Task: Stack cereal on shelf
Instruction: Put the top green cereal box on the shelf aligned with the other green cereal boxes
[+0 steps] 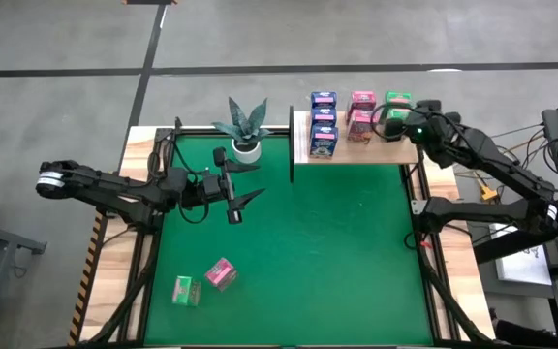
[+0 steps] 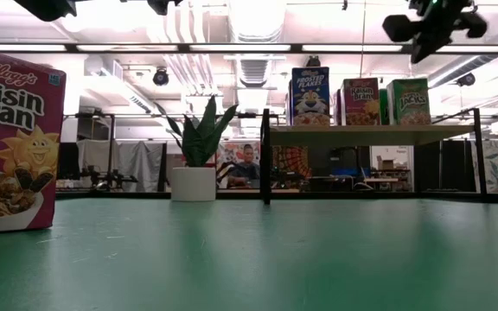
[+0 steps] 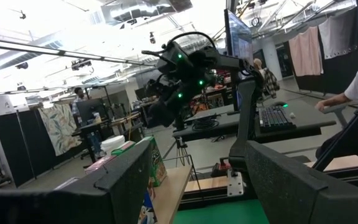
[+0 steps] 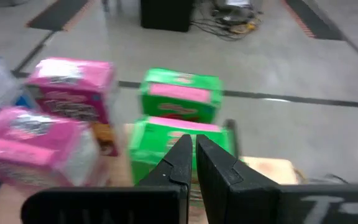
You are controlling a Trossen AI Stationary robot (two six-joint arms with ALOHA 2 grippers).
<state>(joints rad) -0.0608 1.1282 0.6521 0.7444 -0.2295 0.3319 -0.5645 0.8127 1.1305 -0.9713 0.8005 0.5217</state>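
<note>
- Left gripper [image 1: 232,190] hovering over the green mat [image 1: 337,252] near the potted plant [image 1: 244,128], fingers spread wide, holding nothing.
- Two cereal boxes loose on the mat at the near left: a green box [image 1: 186,290] standing upright, a pink box [image 1: 221,273] just beside it, slightly skewed.
- In the low view, a pink Raisin Bran box [image 2: 11,142] looming close at the left edge; probably that same loose pink one, not certain.
- Shelf [image 1: 395,152] at the far edge, right of the plant, black upright at its left end; bare wood showing toward the front right.
- On the shelf: a blue row [image 1: 324,121] of three, then a pink pair [image 1: 361,111], then a green pair [image 4: 179,118] at the right end, partly hidden from above by the arm.
- Right gripper [image 4: 192,155] above the green pair, fingers clenched together, empty, clear of the cardboard.
- Handling, as a judgement: light, hollow cardboard, stiff along edges but easy to dent on broad faces; glossy print likely a little slippery; easy to tip or nudge.
- Best hold likely across the two narrow sides near mid-height, with a gentle squeeze; the upright green box likely wanting a grip from above across its width.
- Remaining work, judged from the layout: two boxes left to bring over.
</note>
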